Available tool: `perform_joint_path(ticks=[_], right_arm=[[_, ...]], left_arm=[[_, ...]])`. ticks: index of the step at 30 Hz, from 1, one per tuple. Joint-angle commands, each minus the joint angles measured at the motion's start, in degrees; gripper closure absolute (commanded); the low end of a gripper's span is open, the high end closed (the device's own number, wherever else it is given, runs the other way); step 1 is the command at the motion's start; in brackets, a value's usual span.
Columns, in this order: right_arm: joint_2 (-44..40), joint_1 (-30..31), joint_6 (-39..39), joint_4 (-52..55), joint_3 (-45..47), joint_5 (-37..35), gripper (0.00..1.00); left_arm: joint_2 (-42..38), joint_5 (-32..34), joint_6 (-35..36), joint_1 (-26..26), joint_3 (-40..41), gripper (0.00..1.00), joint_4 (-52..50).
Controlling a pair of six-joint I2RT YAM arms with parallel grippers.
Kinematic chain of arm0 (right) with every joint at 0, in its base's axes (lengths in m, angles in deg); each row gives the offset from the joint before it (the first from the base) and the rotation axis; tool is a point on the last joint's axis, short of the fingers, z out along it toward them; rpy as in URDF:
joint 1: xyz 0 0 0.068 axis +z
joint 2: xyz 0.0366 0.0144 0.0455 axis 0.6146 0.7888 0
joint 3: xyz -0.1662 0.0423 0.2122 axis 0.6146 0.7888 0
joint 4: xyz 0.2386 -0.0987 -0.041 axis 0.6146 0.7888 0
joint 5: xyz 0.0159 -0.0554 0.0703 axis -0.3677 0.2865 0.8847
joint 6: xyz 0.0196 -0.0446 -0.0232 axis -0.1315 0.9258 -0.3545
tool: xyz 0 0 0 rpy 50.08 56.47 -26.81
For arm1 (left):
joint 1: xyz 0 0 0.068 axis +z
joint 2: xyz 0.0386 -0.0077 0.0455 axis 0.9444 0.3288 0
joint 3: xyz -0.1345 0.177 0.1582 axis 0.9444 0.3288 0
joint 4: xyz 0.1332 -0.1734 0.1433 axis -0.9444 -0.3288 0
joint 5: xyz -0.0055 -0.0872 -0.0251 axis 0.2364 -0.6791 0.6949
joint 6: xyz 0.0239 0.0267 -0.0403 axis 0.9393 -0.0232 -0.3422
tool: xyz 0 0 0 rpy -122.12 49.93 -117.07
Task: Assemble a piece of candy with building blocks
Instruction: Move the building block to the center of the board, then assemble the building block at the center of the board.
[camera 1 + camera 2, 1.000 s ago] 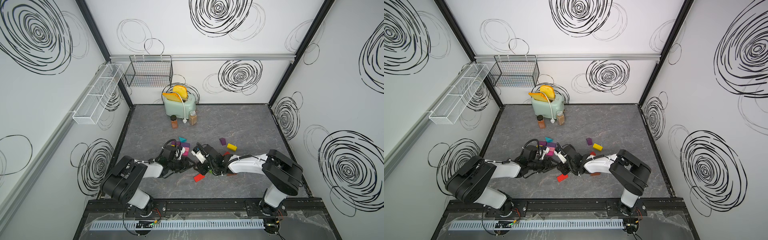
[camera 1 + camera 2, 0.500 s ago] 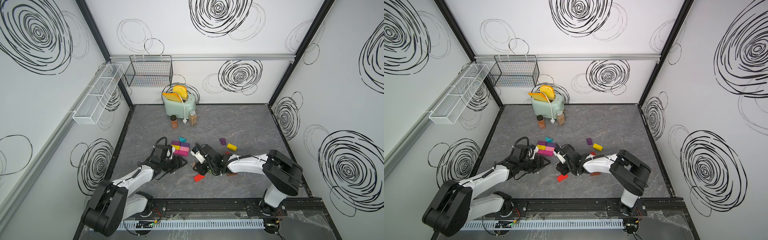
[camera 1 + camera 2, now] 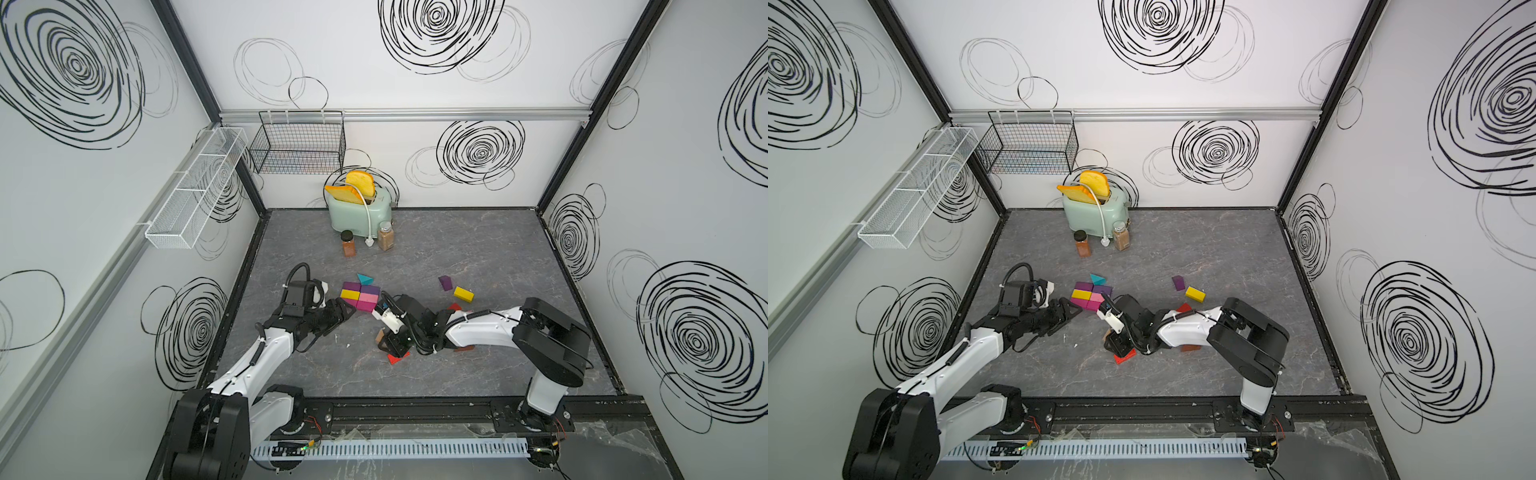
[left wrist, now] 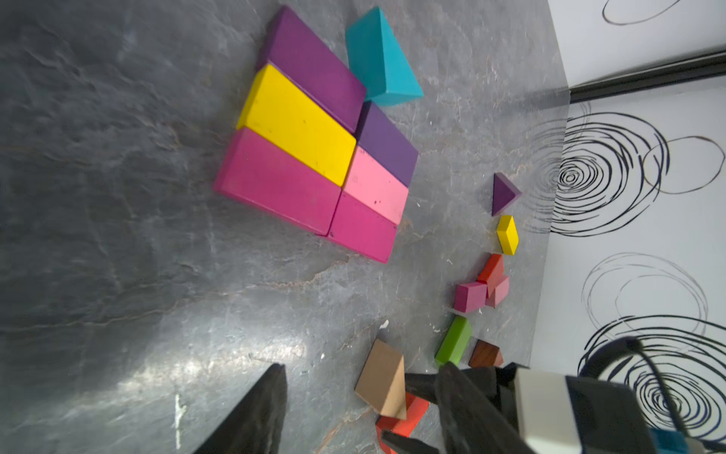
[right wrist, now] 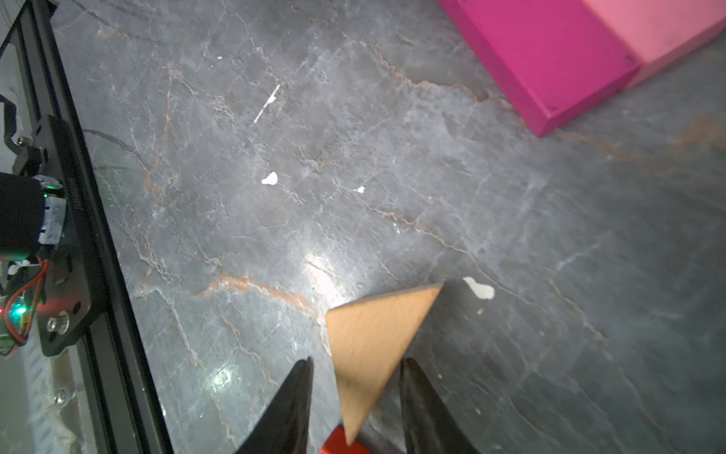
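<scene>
One white mesh rack (image 3: 195, 191) with three compartments hangs on the left wall, and one black wire basket (image 3: 299, 145) hangs on the back wall by the back left corner. The left gripper (image 3: 340, 318) sits low over the desk (image 3: 478, 249), left of centre. Its jaws are moderately wide with nothing between them, and its tips are just beside the front left corner of the slab (image 3: 360, 297) of building blocks. At the back edge, left of the middle, one mint toaster (image 3: 359, 216) holds two slices of toast (image 3: 360, 185). Two jars stand just in front of it, a black-lidded jar (image 3: 348, 244) and a grey-lidded jar (image 3: 386, 237). The slab, near the desk's middle, is six flat bricks laid edge to edge: two purple, two magenta, one yellow, one pink. One teal triangle (image 3: 365, 278) touches its back side. Just right of the slab the right gripper (image 5: 356, 359) stands narrow around one tan triangle (image 5: 373, 334). One finger (image 5: 420, 401) is against its edge and a sliver of desk shows beside the other, so I cannot tell whether it is pinched. One red brick (image 3: 398, 358) lies partly beneath. Further right, the left wrist view shows seven loose pieces: a purple triangle (image 4: 505, 192), yellow block (image 4: 508, 235), red piece (image 4: 491, 269), magenta cube (image 4: 469, 296), pink piece (image 4: 499, 291), green brick (image 4: 453, 342) and brown piece (image 4: 485, 353). Bare desk runs along the front edge and fills the back right corner.
</scene>
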Motion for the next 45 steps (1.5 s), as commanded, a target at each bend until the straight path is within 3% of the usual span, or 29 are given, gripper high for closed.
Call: perform_joint_path(ticks=[1,16,31,45], right_arm=[[1.0,1.3,0.6,-0.5,-1.7,2.3,0.60],[4.7,5.8,-0.6,-1.3,-4.2,4.3,0.59],[11.8,2.0,3.9,0.7,-13.8,5.0,0.59],[11.6,1.7,5.7,0.6,-13.8,5.4,0.57]], left_arm=[[-0.2,0.7,1.4,1.8,-1.9,0.35,-0.4],[-0.9,0.3,2.6,5.9,-1.5,0.35,-0.5],[-1.1,0.8,2.7,6.8,-1.4,0.37,-0.7],[-1.1,0.4,3.3,7.7,-1.6,0.37,-0.5]])
